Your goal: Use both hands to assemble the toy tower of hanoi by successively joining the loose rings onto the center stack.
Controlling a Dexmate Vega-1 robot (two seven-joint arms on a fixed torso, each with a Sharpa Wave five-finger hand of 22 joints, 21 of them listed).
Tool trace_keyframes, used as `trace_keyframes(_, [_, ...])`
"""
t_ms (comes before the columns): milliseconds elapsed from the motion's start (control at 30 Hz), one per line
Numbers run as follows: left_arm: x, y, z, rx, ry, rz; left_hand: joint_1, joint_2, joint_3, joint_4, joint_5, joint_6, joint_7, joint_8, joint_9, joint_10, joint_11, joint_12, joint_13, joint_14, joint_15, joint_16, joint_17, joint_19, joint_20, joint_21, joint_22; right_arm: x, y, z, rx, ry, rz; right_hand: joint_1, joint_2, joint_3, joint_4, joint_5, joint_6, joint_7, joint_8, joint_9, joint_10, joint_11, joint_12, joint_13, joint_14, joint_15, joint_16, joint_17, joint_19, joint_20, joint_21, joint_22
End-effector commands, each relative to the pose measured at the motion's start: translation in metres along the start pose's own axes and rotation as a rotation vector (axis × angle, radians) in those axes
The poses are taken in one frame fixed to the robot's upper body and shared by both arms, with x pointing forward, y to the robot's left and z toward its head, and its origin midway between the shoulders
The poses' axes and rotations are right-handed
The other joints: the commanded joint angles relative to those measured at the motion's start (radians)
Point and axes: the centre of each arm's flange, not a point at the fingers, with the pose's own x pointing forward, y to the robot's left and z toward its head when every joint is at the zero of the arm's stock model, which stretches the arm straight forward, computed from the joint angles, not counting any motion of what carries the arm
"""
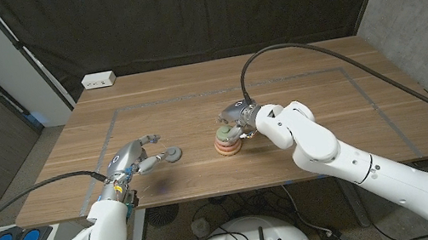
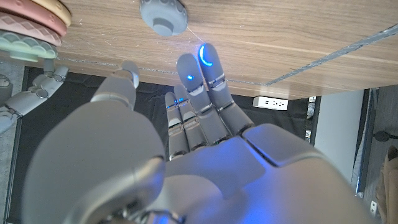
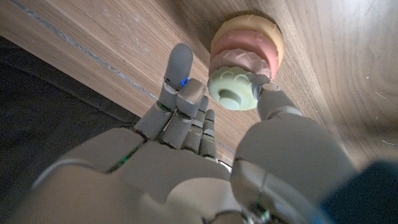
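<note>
The center stack (image 1: 227, 142) stands mid-table with cream and pink rings and a green ring (image 3: 232, 91) on top. My right hand (image 1: 241, 119) is at the stack's top. Its thumb (image 3: 273, 101) touches the green ring's edge and its fingers (image 3: 181, 87) stand straight just beside the other edge, with a narrow gap. A loose grey ring (image 1: 173, 153) lies flat on the table to the left of the stack. My left hand (image 1: 135, 159) is just left of it, fingers (image 2: 200, 68) spread and reaching toward the grey ring (image 2: 163, 15) without touching it.
A taped rectangle (image 1: 114, 114) outlines the work area on the wooden table. A white power strip (image 1: 98, 80) lies at the far left corner. A black cable (image 1: 306, 49) arcs over the table to my right arm.
</note>
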Motion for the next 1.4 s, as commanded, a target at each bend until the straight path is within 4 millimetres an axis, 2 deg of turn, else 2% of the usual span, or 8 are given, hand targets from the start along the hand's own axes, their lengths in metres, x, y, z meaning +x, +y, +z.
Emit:
trace_keyframes(33, [0.001,0.000,0.000,-0.001,-0.005,0.001,-0.009,0.000,0.009,0.000,0.000,0.012,0.000,0.000,0.003,0.008,-0.001,-0.001,0.002,0.008,-0.082,0.000,0.000,0.009,-0.142,0.007,0.001,-0.007,-0.001,-0.003,0.011,0.026,-0.023,0.004,-0.005,-0.002,-0.003,-0.003,-0.005,-0.001,0.003,0.001,-0.004,0.001,0.005,0.001,-0.007,-0.061,-0.005,0.002,-0.005,-0.087,-0.001,0.000])
trace_keyframes(467, [0.005,0.000,0.002,0.005,-0.007,-0.004,-0.010,0.000,0.010,0.000,-0.001,0.010,0.000,0.000,0.003,0.007,0.001,-0.001,0.002,0.008,-0.082,0.001,0.000,0.009,-0.142,0.007,0.001,-0.013,0.003,-0.016,0.068,0.076,-0.049,0.005,-0.001,0.002,-0.002,-0.006,0.001,-0.002,0.011,-0.001,-0.005,0.001,0.010,-0.004,-0.014,-0.061,-0.005,0.002,-0.009,-0.087,-0.001,-0.001])
trace_keyframes(733, [0.010,-0.001,0.003,0.000,-0.013,-0.009,-0.011,0.000,0.011,0.000,-0.001,0.008,0.000,-0.001,0.003,0.004,0.002,-0.002,0.002,0.007,-0.082,0.000,-0.001,0.009,-0.142,0.007,0.001,-0.017,0.003,-0.024,0.092,0.111,-0.061,0.020,0.012,0.011,-0.006,-0.006,0.007,-0.010,0.017,-0.003,0.005,-0.012,0.016,-0.008,-0.018,-0.062,-0.002,0.002,-0.008,-0.088,0.001,-0.002])
trace_keyframes(1200, [0.015,-0.002,0.016,0.001,-0.009,0.006,-0.011,-0.001,0.013,-0.001,-0.001,0.004,0.000,-0.003,0.003,-0.005,0.001,-0.004,0.003,0.006,-0.082,0.000,-0.002,0.007,-0.142,0.007,0.001,-0.036,0.018,-0.050,0.188,0.151,-0.145,0.034,0.029,0.020,-0.005,-0.011,0.064,-0.030,0.043,-0.004,0.057,-0.029,0.035,-0.018,-0.014,-0.062,0.005,0.001,-0.004,-0.087,0.006,-0.005])
trace_keyframes(1267, [0.016,-0.002,0.016,-0.001,-0.002,0.011,-0.011,-0.001,0.014,-0.001,-0.001,0.003,-0.001,-0.003,0.003,-0.005,0.001,-0.003,0.003,0.008,-0.082,0.002,0.000,0.007,-0.142,0.007,0.001,-0.038,0.023,-0.057,0.235,0.167,-0.166,0.039,0.036,0.021,-0.006,-0.012,0.085,-0.035,0.051,-0.004,0.074,-0.042,0.039,-0.021,-0.001,-0.063,0.013,0.002,0.009,-0.087,0.016,0.001])
trace_keyframes(1400, [0.017,0.000,0.016,0.002,0.001,0.014,-0.011,-0.001,0.014,-0.001,-0.001,0.004,0.000,-0.003,0.003,-0.005,0.000,-0.003,0.004,0.008,-0.082,0.001,0.000,0.008,-0.142,0.007,0.001,-0.042,0.026,-0.062,0.264,0.185,-0.184,0.051,0.037,0.023,-0.011,-0.013,0.105,-0.037,0.058,-0.005,0.099,-0.048,0.045,-0.025,0.017,-0.064,0.023,0.004,0.023,-0.088,0.024,0.006])
